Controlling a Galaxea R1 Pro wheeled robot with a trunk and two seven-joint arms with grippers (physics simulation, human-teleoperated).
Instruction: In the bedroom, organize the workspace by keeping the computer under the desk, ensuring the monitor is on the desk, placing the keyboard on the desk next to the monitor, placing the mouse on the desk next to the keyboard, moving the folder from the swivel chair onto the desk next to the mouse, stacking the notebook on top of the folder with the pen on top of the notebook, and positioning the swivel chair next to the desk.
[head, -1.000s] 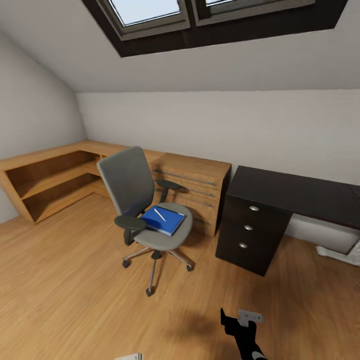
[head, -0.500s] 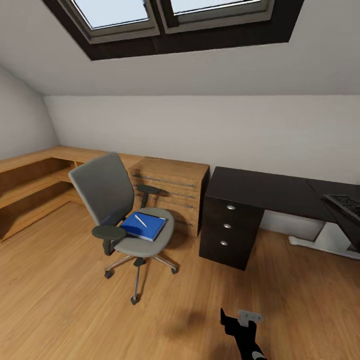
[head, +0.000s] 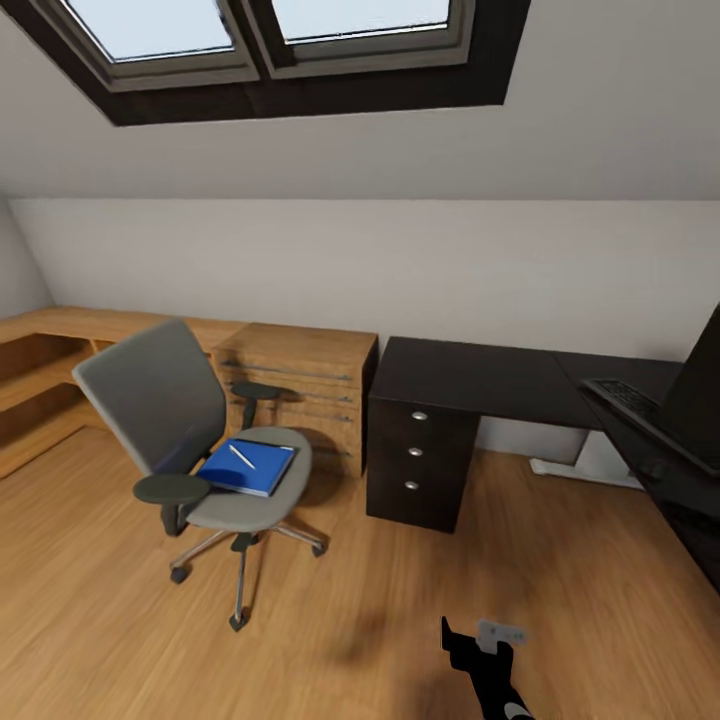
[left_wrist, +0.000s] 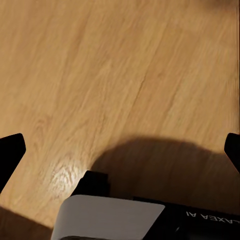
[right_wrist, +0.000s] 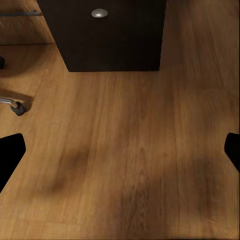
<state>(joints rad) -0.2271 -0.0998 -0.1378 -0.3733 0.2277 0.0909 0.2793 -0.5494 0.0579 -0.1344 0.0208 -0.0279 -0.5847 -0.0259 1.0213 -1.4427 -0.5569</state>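
Here the grey swivel chair with black armrests and a chrome star base (head: 190, 440) stands on the oak floor (head: 100, 600) at the left, well apart from the long desk with the matte black top (head: 470, 375) at the right. On its seat lies the flat bright blue folder (head: 247, 467), with the slim white pen (head: 241, 457) resting on top. Between chair and desk, against the far wall, stands an oak drawer unit with bar handles (head: 297, 385). A black drawer block with three round silver knobs (head: 418, 455) sits under the desk's left end. At the far right, the slim keyboard (head: 625, 398) lies on the desk just beside the dark edge of the black monitor (head: 700, 385).

The right gripper (right_wrist: 120, 150) hangs over bare floor near the drawer block, fingers spread wide and holding nothing; the folder is far off to its left. The left gripper (left_wrist: 120, 150) is likewise spread wide and empty above the floor.
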